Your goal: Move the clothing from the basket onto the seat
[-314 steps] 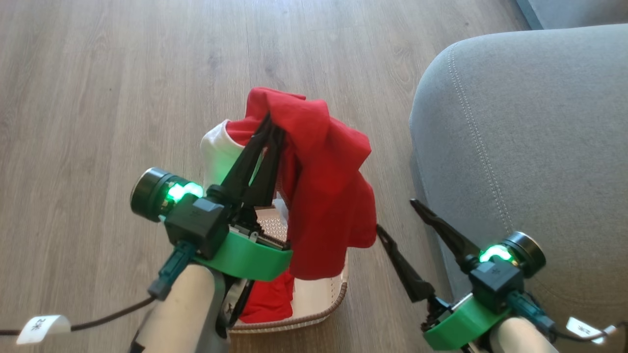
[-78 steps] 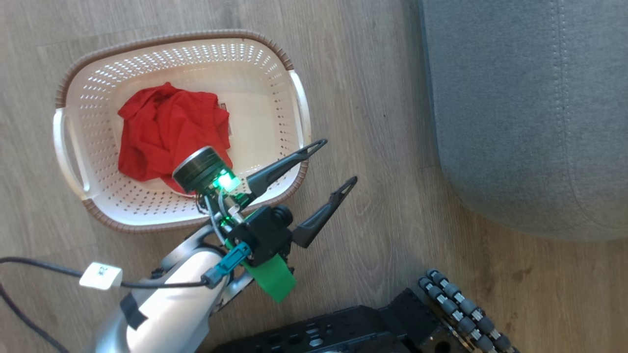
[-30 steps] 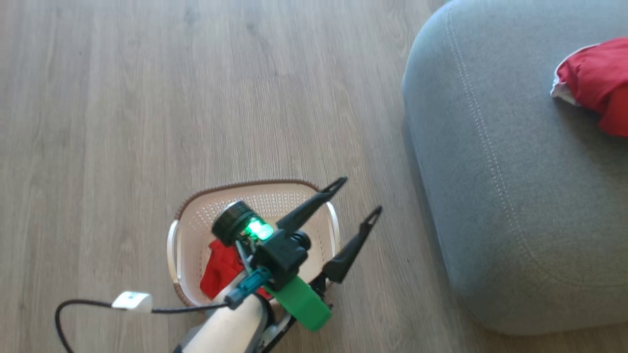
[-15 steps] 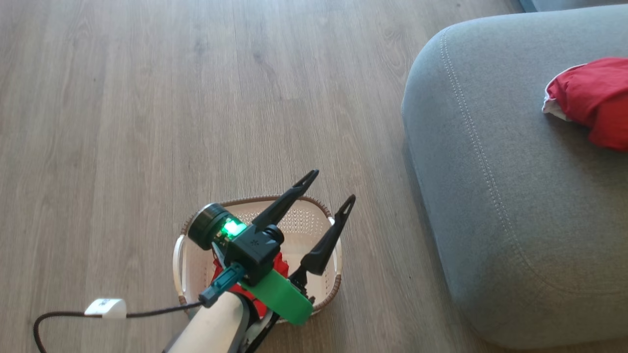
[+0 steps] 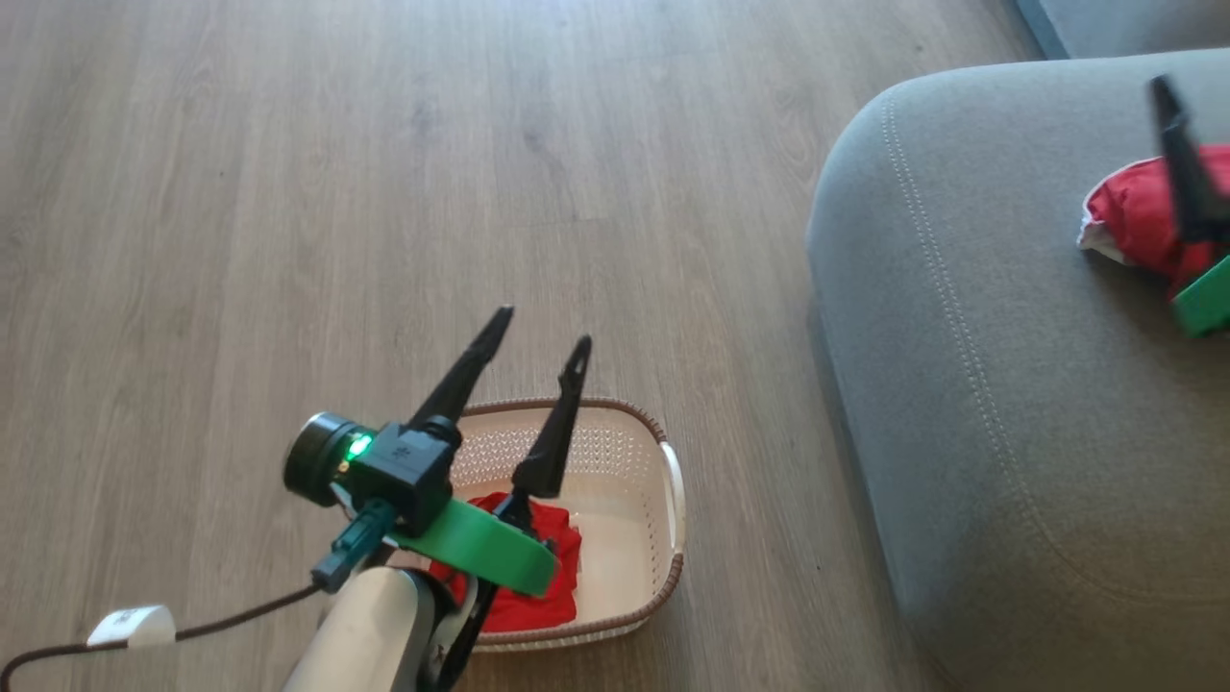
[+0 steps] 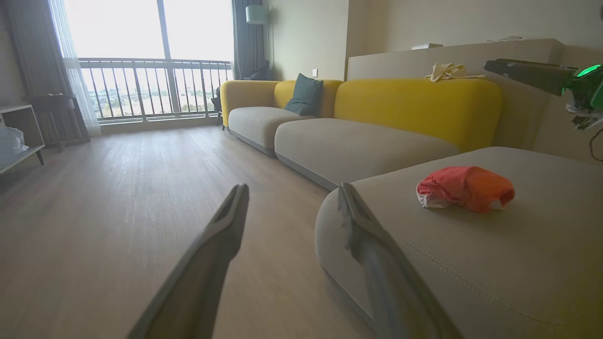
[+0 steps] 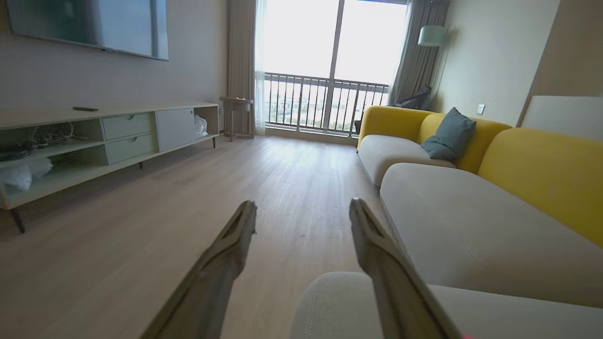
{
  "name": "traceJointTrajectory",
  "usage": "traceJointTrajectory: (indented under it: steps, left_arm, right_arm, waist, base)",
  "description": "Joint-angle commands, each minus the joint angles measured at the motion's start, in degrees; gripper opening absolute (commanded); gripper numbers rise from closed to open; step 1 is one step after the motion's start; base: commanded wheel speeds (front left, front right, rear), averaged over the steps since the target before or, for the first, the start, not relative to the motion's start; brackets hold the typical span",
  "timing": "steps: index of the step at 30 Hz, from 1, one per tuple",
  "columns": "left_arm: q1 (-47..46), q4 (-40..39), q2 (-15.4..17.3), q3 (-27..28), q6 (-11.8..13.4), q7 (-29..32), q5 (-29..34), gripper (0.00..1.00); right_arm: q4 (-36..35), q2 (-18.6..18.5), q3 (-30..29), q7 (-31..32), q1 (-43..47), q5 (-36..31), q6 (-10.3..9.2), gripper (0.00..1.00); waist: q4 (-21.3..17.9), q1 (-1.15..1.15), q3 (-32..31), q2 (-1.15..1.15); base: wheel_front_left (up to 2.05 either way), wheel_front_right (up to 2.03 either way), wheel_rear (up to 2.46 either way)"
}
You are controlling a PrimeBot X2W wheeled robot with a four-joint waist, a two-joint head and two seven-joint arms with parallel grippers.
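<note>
Basket (image 5: 620, 444) lies lengthwise toward the seat (image 5: 971, 384).

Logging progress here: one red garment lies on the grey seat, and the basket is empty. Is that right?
Not quite: the basket is not empty; the head view shows a second red garment inside it. One red garment does lie on the grey seat.

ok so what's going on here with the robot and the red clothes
A two-armed robot is emptying the basket onto the grey seat. One garment lies on the seat, near the open right tool; the other garment is in the basket on the floor. The left tool hangs open above the basket, empty.
</note>
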Motion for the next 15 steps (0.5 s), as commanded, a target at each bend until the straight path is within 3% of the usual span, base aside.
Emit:
traceJointTrajectory:
  steps: [1, 5, 9, 14, 15]
  left_arm:
    - [-1.67, -2.40, -0.30, 2.51, 1.36, -0.29, 0.48, 1.00]
    - [-1.46, -2.20, -0.30, 3.59, 3.79, -0.29, 1.28, 1.00]
    - [-0.68, -2.05, -0.30, 4.98, 6.22, -0.29, 1.99, 1.00]
    - [0.74, -1.47, -0.30, 6.31, 8.72, -0.29, 2.77, 1.00]
    - [0.74, -1.47, -0.30, 6.31, 8.72, -0.29, 2.77, 1.00]
  right_arm:
    - [-3.91, -0.21, 0.65, -2.86, 1.21, 0.54, -0.01, 1.00]
    - [-8.17, 1.27, 2.23, -7.23, 5.77, -1.40, -0.01, 1.00]
    - [-11.46, 5.25, 0.67, -8.61, 10.72, -3.29, -0.01, 1.00]
    - [-17.64, 13.32, -4.47, -8.73, 18.03, -7.88, -0.01, 1.00]
    - [-17.64, 13.32, -4.47, -8.73, 18.03, -7.88, -0.01, 1.00]
  waist:
    - [0.59, 0.00, 0.15, 0.00]
    - [1.88, 0.00, 0.47, 0.00]
    - [3.07, 0.00, 0.52, 0.00]
    - [4.05, 0.00, -0.04, 0.00]
    - [4.05, 0.00, -0.04, 0.00]
  base:
    - [0.00, 0.00, 0.00]
    - [0.00, 0.00, 0.00]
    - [0.00, 0.00, 0.00]
    - [0.00, 0.00, 0.00]
    - [0.00, 0.00, 0.00]
